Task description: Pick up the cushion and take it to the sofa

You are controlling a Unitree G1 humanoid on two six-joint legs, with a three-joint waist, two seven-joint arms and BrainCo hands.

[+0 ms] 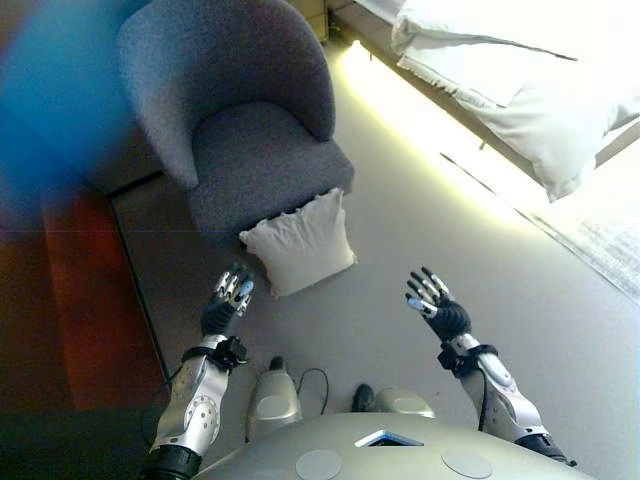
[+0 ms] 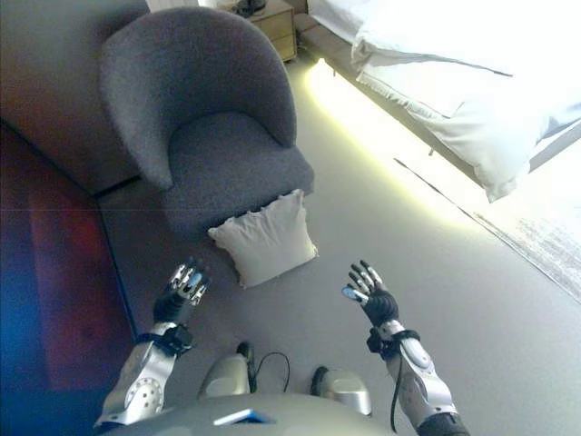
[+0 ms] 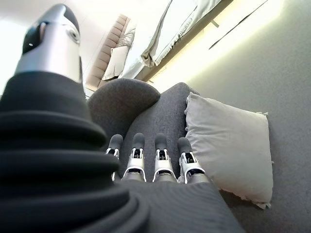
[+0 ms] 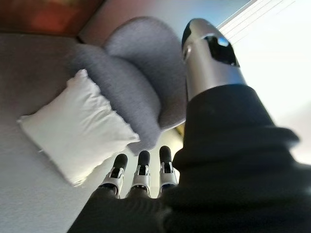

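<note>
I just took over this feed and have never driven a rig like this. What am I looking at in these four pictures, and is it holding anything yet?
The two wide pictures come from a stereo camera on the humanoid's head, looking down at the floor in front of it. The left hand and right hand reach forward, both with straight fingers and holding nothing.

Between them, a bit ahead, the white cushion stands on the floor, leaning against the front of a grey armchair. That cushion is what you must pick up. A bed with white bedding sits off to the robot's right.

The other two pictures come from cameras on each wrist, looking along the hand. The dark ribbed shape is the thumb; the dark-tipped fingers point toward the cushion without touching it.
</note>
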